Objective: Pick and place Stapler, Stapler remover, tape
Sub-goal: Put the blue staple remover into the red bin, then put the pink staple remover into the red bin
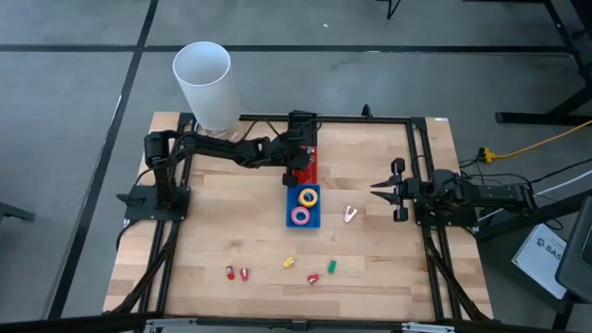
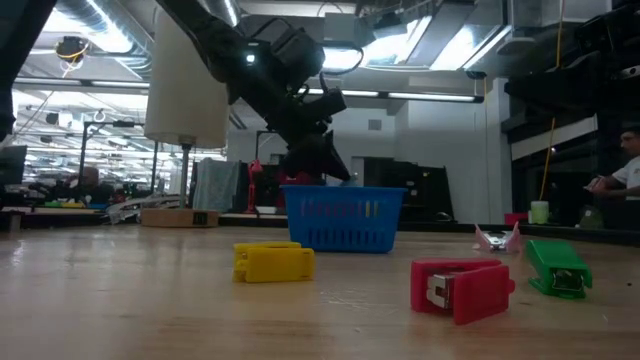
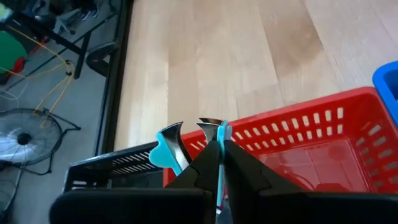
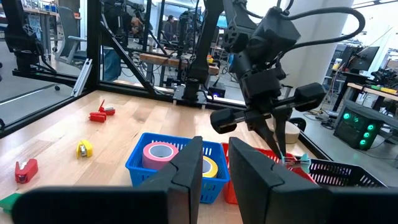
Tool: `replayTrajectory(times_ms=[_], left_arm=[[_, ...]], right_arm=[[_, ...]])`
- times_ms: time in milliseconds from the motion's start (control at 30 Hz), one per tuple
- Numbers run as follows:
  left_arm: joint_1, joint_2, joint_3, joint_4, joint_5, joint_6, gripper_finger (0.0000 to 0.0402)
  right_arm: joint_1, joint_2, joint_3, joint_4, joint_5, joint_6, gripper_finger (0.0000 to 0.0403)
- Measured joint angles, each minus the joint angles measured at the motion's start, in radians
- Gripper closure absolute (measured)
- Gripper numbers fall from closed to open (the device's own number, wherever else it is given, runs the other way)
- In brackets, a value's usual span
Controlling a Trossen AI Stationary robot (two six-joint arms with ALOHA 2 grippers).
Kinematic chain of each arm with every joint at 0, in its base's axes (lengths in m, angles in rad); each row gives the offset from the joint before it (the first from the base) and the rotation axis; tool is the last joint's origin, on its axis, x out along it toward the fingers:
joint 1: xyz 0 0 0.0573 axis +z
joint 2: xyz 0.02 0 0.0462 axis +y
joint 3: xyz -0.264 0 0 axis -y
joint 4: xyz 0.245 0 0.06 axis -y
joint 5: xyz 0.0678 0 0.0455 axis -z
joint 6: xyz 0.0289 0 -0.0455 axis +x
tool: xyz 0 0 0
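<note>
My left gripper [image 1: 298,174] is shut on a cyan staple remover [image 3: 186,140] with silver claws, above the red basket [image 3: 298,146]; it also shows in the right wrist view [image 4: 278,148]. A blue basket [image 1: 303,205] next to the red one holds a yellow tape roll [image 1: 309,196] and a pink tape roll [image 1: 301,215]. A pink-and-silver staple remover [image 1: 350,215] lies on the table right of the blue basket. Small staplers lie near the front edge: red [image 1: 228,273], yellow [image 1: 289,263], green [image 1: 330,266]. My right gripper [image 1: 381,190] is open and empty at the table's right side. My left gripper pinches a cyan part of the staple remover [image 3: 219,140] between its two fingers. The fingers point down. The silver claws [image 3: 210,124] stick out past the fingertips, and the other cyan wing [image 3: 163,152] stands free beside them. The remover is clear of the red basket.
A tall white cylinder [image 1: 205,85] stands at the table's far left. A black basket [image 3: 112,169] sits beyond the red one. Black frame rails [image 1: 421,157] run along the table's sides. Bare wood lies left of the baskets.
</note>
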Motion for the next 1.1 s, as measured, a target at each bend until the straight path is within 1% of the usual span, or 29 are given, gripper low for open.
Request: replayTrajectory(times_ms=[167,267,467,700,867,967,1100], left_arm=[[0.000,0.011,0.000,0.005,0.001,-0.029,0.0387],[0.000,0.019,0.000,-0.015,0.030,-0.071,0.0386],[-0.007,0.023,0.000,-0.016,0.029,-0.128,0.0374],[-0.032,0.023,0.000,-0.017,-0.060,-0.167,0.0339],[-0.046,0.013,0.000,-0.018,-0.155,-0.168,0.0311],[-0.047,-0.002,0.000,-0.021,-0.183,-0.167,0.0302],[-0.047,-0.024,0.000,-0.046,-0.208,-0.167,0.0300]], right_arm=[[0.000,0.000,0.000,0.000,0.000,0.000,0.0322],[0.000,0.000,0.000,0.000,0.000,0.000,0.0322],[0.000,0.000,0.000,0.000,0.000,0.000,0.0322],[0.000,0.000,0.000,0.000,0.000,0.000,0.0322],[0.000,0.000,0.000,0.000,0.000,0.000,0.0322],[0.000,0.000,0.000,0.000,0.000,0.000,0.0322],[0.000,0.000,0.000,0.000,0.000,0.000,0.0322]])
